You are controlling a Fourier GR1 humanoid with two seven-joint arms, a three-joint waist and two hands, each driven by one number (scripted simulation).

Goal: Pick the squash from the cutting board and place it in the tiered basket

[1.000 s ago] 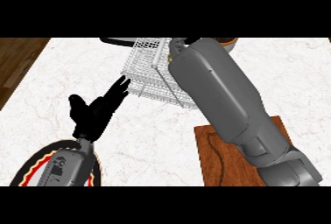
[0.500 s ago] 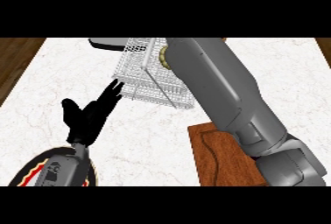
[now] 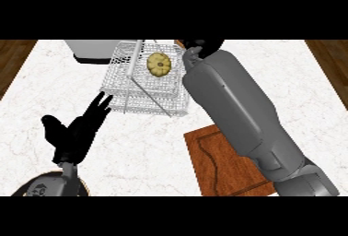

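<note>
One view only, the head view looking steeply down, so everything below is placed relative to the tiered basket [image 3: 144, 79]. It's a white wire thing sitting on the pale marbled tabletop [image 3: 285, 73], toward the far side. The squash [image 3: 159, 64], yellowish and ribbed, is lying inside the basket's upper tier, over on its right part, not on the cutting board [image 3: 228, 166] at all. That board is brown wood and sits nearer than the basket and off to its right, with a good chunk of it covered by the right forearm.

The right forearm runs diagonally from the lower right corner up past the basket's right side. The right hand [image 3: 202, 46] shows as a dark shape just beside the basket's far right corner, right next to the squash but apart from it. Most of it is hidden behind the forearm, so I can't tell how it's shaped.

The left hand [image 3: 76, 133] is nearer than the basket and to its left, released and holding nothing, fingers [image 3: 102, 102] straight and pointing up toward the basket's near left corner, thumb sticking out to the side. The fingertips sit near the wire but I can't say if they touch it.

Behind the basket on its left there's a grey and white boxy object [image 3: 92, 50], partly cut off at the far edge. Dark wood floor [image 3: 14, 60] shows past the tabletop on both sides.
</note>
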